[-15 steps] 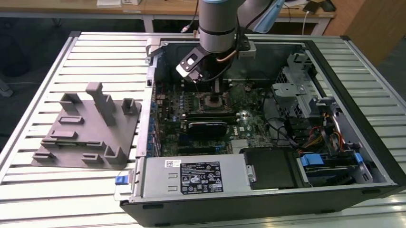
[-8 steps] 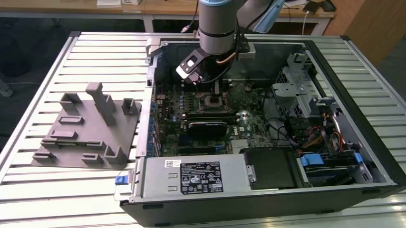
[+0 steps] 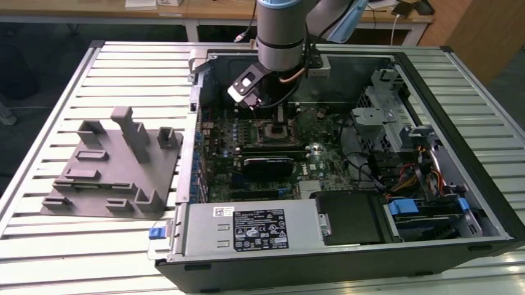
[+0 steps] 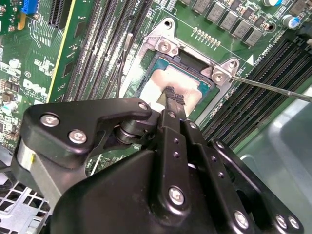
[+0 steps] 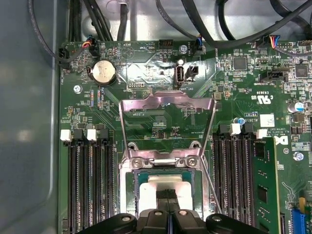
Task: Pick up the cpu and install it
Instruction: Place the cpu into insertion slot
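low over the motherboard [image 5: 234, 87], with gripper [image 4: 173, 96] jaws pressed together, tips at the silver top of the cpu [image 4: 163, 78] lying in its socket [image 4: 163, 45], load plate [image 5: 168, 103] raised.

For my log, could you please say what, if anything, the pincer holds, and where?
Nothing: the pincer is shut over the middle of the cpu, which lies in its socket.
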You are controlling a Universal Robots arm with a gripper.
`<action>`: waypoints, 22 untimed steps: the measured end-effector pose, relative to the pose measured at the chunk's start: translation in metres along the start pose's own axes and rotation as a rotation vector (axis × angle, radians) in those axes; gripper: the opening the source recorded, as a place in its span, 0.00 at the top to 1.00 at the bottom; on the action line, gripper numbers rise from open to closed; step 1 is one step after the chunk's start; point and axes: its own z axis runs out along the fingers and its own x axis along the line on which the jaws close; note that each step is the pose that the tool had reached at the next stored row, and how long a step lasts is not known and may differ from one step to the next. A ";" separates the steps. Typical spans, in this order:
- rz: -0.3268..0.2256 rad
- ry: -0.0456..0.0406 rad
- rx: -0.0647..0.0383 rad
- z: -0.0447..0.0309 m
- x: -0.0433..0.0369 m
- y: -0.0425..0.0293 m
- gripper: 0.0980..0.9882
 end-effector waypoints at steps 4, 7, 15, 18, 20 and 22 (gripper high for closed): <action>0.000 0.0008 0.000 -0.0003 0.0001 0.0001 0.99; 0.000 0.0009 0.000 -0.0029 0.0001 0.0003 0.99; 0.000 0.0004 0.000 -0.0120 -0.0002 0.0008 0.99; 0.000 0.0004 -0.001 -0.0149 -0.0003 0.0010 0.99; 0.000 0.0004 -0.001 -0.0165 -0.0004 0.0011 0.99; 0.000 0.0004 -0.001 -0.0179 -0.0004 0.0012 0.99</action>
